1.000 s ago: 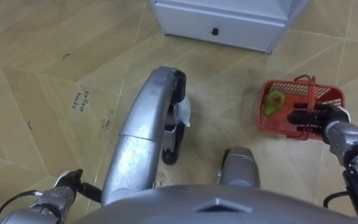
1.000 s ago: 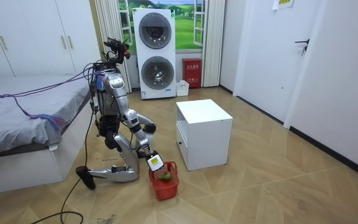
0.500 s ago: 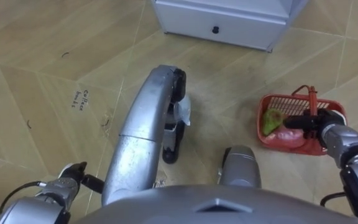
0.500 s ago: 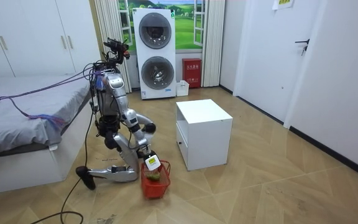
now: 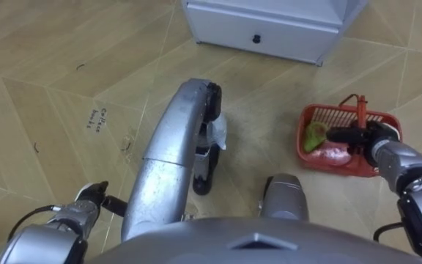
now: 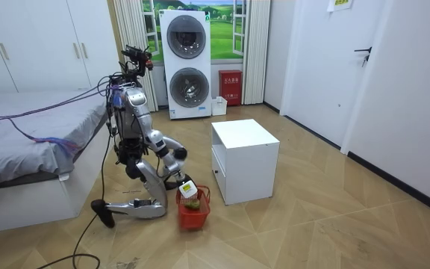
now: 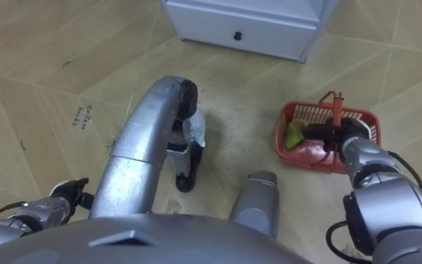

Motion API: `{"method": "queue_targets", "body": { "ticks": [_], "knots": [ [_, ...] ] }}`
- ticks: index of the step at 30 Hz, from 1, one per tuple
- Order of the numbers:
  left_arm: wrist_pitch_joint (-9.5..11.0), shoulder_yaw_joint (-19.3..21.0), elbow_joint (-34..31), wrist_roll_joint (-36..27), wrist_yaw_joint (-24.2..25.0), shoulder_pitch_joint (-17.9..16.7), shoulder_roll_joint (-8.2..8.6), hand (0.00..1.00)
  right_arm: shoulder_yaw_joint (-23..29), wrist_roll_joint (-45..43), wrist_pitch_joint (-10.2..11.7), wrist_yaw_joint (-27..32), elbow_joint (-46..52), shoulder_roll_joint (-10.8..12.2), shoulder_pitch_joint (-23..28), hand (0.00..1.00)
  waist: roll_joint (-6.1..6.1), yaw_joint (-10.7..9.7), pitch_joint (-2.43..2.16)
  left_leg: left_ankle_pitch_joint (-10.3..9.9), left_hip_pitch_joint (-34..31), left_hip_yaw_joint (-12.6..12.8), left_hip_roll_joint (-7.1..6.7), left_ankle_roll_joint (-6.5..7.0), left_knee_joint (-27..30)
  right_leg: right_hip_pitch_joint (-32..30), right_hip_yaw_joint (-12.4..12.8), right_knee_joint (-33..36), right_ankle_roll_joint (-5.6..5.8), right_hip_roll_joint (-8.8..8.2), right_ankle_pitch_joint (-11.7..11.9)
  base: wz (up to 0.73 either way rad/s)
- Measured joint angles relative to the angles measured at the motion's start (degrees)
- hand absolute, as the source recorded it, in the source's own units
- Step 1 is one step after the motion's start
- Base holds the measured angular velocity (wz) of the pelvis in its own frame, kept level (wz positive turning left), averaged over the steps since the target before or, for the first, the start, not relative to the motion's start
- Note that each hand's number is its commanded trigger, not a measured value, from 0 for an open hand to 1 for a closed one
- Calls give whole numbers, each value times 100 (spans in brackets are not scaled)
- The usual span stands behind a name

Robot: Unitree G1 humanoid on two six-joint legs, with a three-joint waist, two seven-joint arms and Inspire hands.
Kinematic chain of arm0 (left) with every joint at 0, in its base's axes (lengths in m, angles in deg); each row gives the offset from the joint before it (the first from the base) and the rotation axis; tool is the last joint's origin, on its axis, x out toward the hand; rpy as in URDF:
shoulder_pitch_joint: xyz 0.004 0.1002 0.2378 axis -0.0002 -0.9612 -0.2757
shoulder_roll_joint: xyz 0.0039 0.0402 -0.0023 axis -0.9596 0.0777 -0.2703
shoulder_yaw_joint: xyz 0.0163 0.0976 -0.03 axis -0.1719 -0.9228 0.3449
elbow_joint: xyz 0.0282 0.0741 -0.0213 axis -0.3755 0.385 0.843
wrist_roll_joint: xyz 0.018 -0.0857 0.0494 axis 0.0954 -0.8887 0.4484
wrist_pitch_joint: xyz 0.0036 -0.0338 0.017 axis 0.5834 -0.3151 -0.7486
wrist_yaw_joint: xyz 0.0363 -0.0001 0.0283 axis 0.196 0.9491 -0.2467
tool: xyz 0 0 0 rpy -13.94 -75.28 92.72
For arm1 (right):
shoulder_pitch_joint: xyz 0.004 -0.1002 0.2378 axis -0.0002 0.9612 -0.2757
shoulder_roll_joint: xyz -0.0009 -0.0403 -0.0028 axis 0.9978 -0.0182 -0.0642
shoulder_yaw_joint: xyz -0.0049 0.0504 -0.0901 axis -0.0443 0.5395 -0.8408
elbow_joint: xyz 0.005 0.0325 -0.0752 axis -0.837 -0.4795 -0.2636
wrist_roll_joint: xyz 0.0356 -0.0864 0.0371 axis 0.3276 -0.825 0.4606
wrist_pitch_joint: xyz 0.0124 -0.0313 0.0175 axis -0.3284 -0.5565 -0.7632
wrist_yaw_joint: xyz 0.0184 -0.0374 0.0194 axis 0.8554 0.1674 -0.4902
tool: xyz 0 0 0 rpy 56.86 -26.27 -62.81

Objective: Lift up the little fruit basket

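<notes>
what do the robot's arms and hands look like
Rounded silver-grey forearm shells end in black hands: right robot hand, left robot hand. Dark cables loop by both wrists, and a white tag sits on the right one's back.

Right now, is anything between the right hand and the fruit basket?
Nothing visible. The right hand is at the fruit basket, fingers curled round its upright handle. A green fruit lies inside the basket, clear of the grip.
</notes>
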Motion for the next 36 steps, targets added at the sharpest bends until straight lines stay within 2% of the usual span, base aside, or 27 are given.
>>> {"method": "queue_targets", "body": {
  "ticks": [3,6,8,10,12,14,15,17,18,19,20,21,22,23,24,25,26,27,28,29,30,31,32,33,34,35,36],
  "knots": [
    [1,131,-135,-3,1,33,-5,0,51,230,-48,3,465,0,-45,100,-69,-8,37,0,-2,-42,-38,0,33,35,10,-2,-12,2,-6,-3],
    [1,246,-163,0,-2,119,-6,0,98,397,-48,14,979,1,-140,100,-139,-15,44,-9,28,-53,-78,19,61,116,7,-30,-24,1,-12,-1],
    [-38,452,-264,-1,-10,203,-13,0,122,387,-48,16,1444,2,-206,100,-150,-39,39,-36,100,-72,-83,73,89,215,13,-83,-40,44,-35,-2],
    [-50,455,-338,-14,-16,296,-47,0,122,389,-65,25,1808,6,-214,100,-135,-44,30,-53,153,-124,-76,107,77,344,22,-219,-25,180,-154,0],
    [-50,468,-422,-9,-43,308,-55,0,119,450,-153,-3,2086,14,-216,100,-141,-38,3,-67,258,-144,-60,137,-60,388,39,-464,-24,260,-171,-8],
    [-138,503,-628,8,-96,186,-11,0,113,578,-315,-1,2331,19,-200,100,-119,-35,-25,-42,557,-204,-28,192,-496,463,98,-1156,-22,433,-172,-20],
    [-161,572,-682,32,-108,120,8,0,113,578,-368,2,2435,19,-180,100,-107,-30,-33,-36,665,-223,-9,204,-654,492,124,-1411,-22,480,-172,-42],
    [-260,696,-780,97,-125,-129,28,0,119,564,-503,-12,2838,35,-124,100,-87,-28,-72,-10,1074,-244,73,244,-1249,633,175,-2347,-12,562,-145,-47],
    [-348,789,-899,126,-158,-306,45,0,154,570,-553,-73,3218,57,20,100,-90,-71,-125,47,1411,-242,91,281,-1741,800,171,-3069,36,593,8,-37],
    [-461,856,-1016,126,-171,-492,53,0,156,573,-743,-128,3535,72,195,100,-91,-137,-150,138,1830,-247,50,324,-2292,1014,175,-3776,71,619,387,-28],
    [-524,903,-1100,121,-217,-643,57,0,156,566,-845,-153,3809,99,454,100,-61,-202,-172,257,2256,-272,7,386,-2877,1187,173,-4376,70,663,1004,-14],
    [-560,903,-1113,120,-245,-743,55,0,156,551,-867,-146,3953,104,587,100,-44,-218,-177,327,2479,-288,-13,408,-3152,1258,177,-4642,81,678,1363,-13],
    [-679,917,-1226,121,-306,-807,40,0,180,504,-902,-109,4360,110,833,100,-2,-258,-211,454,2909,-318,-37,446,-3715,1335,181,-5079,126,687,2145,-28],
    [-754,913,-1351,134,-394,-897,6,0,243,335,-903,-112,4709,150,948,100,26,-293,-228,593,3317,-360,-40,455,-4264,1293,184,-5296,152,692,2519,-33],
    [-768,917,-1356,129,-421,-944,-12,0,299,244,-902,-130,4836,177,970,100,50,-298,-239,659,3506,-418,-47,447,-4499,1226,182,-5308,132,691,2481,-38],
    [-772,917,-1350,129,-472,-935,-29,0,394,112,-896,-145,4993,218,971,100,111,-321,-235,767,3966,-495,-49,449,-4942,1121,90,-5275,118,734,2249,-40],
    [-756,899,-1382,124,-511,-948,-23,0,463,114,-901,-172,5080,200,998,100,180,-308,-264,865,4434,-506,-13,444,-5414,986,77,-5368,110,770,1968,-39],
    [-765,899,-1446,122,-514,-966,-10,0,497,112,-911,-173,5141,190,1033,100,256,-297,-296,909,4639,-518,43,435,-5626,893,55,-5487,91,819,1804,-50],
    [-753,895,-1578,101,-514,-1031,-6,0,498,109,-956,-166,5320,186,1078,100,370,-274,-313,1021,5074,-525,162,389,-6097,705,-27,-5905,102,850,1534,-43],
    [-758,897,-1677,50,-517,-1041,-31,0,487,128,-972,-198,5481,201,1108,100,443,-298,-305,1168,5464,-537,256,343,-6535,637,-202,-6533,110,835,1410,-39],
    [-760,901,-1721,21,-518,-1036,-49,0,487,147,-972,-212,5552,203,1116,100,451,-320,-302,1242,5653,-552,285,316,-6748,615,-321,-6923,111,807,1393,-22],
    [-731,900,-1801,2,-522,-1032,-75,0,489,184,-970,-241,5648,200,1119,100,447,-326,-305,1368,5960,-556,356,254,-7133,635,-522,-7843,92,809,1411,-14],
    [-709,902,-1920,2,-533,-1031,-86,0,490,201,-971,-244,5782,193,1139,100,415,-319,-318,1467,6187,-554,414,182,-7414,688,-623,-8789,32,909,1566,-12],
    [-708,902,-1969,2,-537,-1030,-88,0,489,204,-971,-254,5841,192,1144,100,382,-314,-318,1492,6288,-554,436,142,-7518,728,-641,-9250,57,981,1782,0],
    [-708,898,-2001,3,-544,-1010,-33,0,491,201,-977,-286,5902,175,1188,100,403,-306,-339,1553,6458,-606,532,39,-7686,902,-680,-9517,33,1125,1969,-14],
    [-715,905,-2091,4,-537,-1056,-21,0,487,200,-1004,-346,5966,185,1204,100,401,-252,-340,1646,6667,-654,642,-81,-7951,1184,-783,-9872,-71,1241,2140,-12],
    [-704,906,-2098,2,-534,-1074,-20,0,488,198,-1012,-358,6044,182,1238,100,425,-237,-328,1691,6787,-681,672,-124,-8121,1337,-826,-10090,-112,1301,2239,-9]
  ]
}}
